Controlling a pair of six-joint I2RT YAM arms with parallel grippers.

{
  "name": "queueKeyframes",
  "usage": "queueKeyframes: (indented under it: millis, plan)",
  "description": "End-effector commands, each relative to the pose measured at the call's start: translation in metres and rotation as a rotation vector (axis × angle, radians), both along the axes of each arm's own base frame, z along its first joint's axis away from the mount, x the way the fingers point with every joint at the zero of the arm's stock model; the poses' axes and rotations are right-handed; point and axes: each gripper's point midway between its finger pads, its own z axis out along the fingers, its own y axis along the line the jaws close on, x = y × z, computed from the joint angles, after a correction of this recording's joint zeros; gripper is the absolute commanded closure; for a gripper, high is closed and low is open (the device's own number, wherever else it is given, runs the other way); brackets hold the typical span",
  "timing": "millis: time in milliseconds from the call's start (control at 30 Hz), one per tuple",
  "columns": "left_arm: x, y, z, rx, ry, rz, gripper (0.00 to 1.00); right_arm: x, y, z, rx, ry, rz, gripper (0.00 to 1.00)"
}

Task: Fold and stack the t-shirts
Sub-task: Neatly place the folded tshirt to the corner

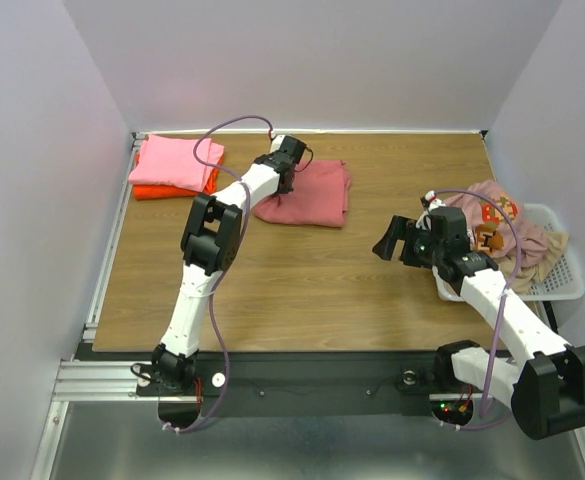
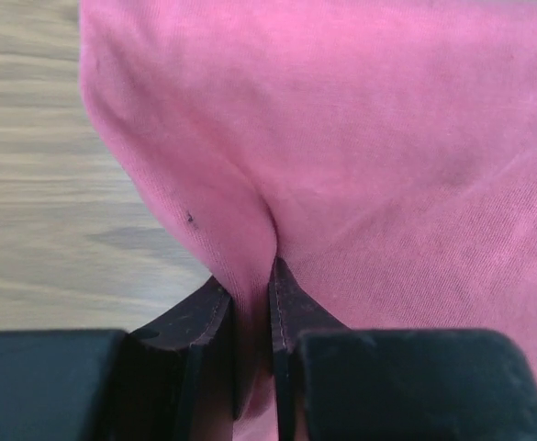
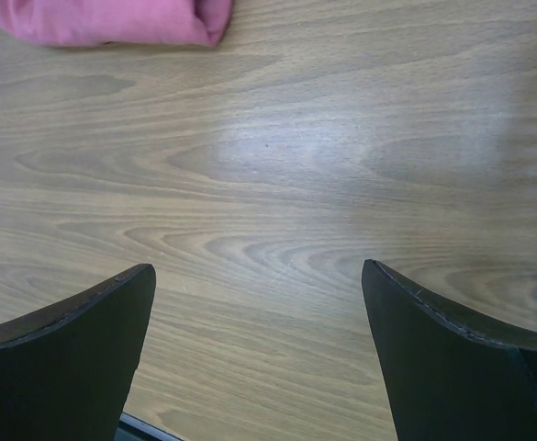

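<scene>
Left hand (image 2: 251,296) pinches a ridge of the rose shirt (image 2: 387,138); right hand (image 3: 259,303) gapes wide. Lifting by so little cloth may unfold it.

Left arm (image 1: 204,262) reaches far forward, elbow raised, wrist turned down. Left tool (image 2: 250,308): jaws nearly together, pinching a fold of the rose-red t-shirt (image 2: 387,138). Right arm (image 1: 497,305) leans forward and inward, forearm low. Right tool (image 3: 254,271): points leftward, jaws wide apart, nothing between them.
</scene>
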Motion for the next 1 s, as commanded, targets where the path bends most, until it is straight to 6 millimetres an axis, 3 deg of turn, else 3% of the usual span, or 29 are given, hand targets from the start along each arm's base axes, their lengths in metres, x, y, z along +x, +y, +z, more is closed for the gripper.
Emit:
queueKeyframes:
  millis: [0,33,100,133,400,533,967]
  plan:
    - [-0.003,0.067,0.032,0.331,-0.034,0.05,1.0,0.008,-0.003,0.013,-0.004,-0.059,-0.02,0.0]
    - [-0.001,0.078,0.057,0.384,-0.086,0.081,1.0,0.008,-0.005,0.014,-0.007,-0.064,-0.029,0.0]
    - [0.002,0.091,0.076,0.447,-0.136,0.096,1.0,0.009,-0.006,0.015,-0.012,-0.073,-0.037,0.0]
    - [0.002,0.101,0.097,0.492,-0.161,0.098,1.0,0.008,-0.006,0.016,-0.009,-0.072,-0.034,0.0]
    - [0.027,0.148,0.176,0.608,-0.275,0.126,1.0,0.007,-0.005,0.012,-0.007,-0.061,-0.029,0.0]
    - [0.035,0.173,0.196,0.676,-0.275,0.166,1.0,0.008,-0.006,0.01,-0.013,-0.059,-0.034,0.0]
    - [0.042,0.21,0.278,0.794,-0.386,0.214,1.0,0.012,-0.013,-0.001,-0.046,-0.032,-0.07,0.0]
